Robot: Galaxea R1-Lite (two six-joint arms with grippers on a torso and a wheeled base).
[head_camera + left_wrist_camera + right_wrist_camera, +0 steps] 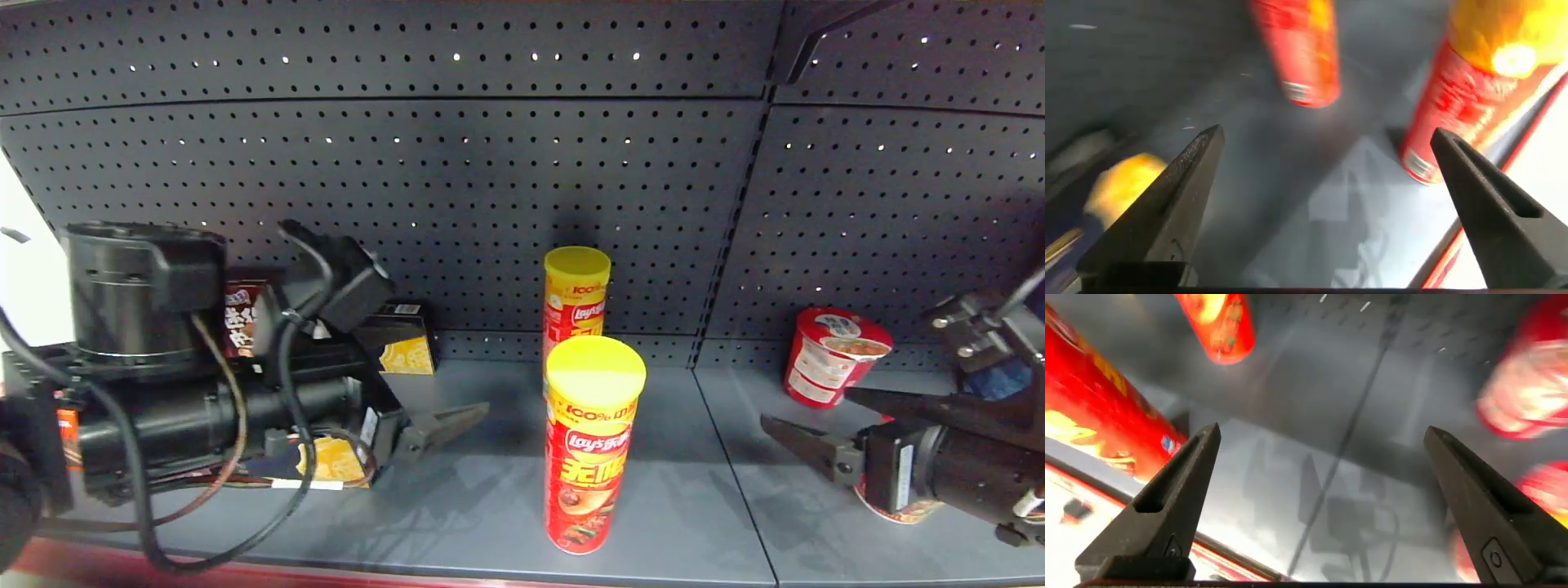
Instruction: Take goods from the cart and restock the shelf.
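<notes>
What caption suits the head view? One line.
Open left pincer and right pincer flank front chip can and rear chip can on the shelf.

Head view: close in front of the shelf (490, 498), facing forward and down; pegboard (408, 163) at 12 o'clock.
Left wrist view: low from 9 o'clock, looking past the left fingers (1167, 212).
Right wrist view: low from 3 o'clock, looking past the right fingers (1167, 510).
Shared: front chip can (592, 441), rear chip can (575, 298).

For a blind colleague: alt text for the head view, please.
Two yellow-lidded red cans, front can and rear can, stand between the open left gripper and open right gripper on a grey shelf; a noodle cup sits back right.
</notes>
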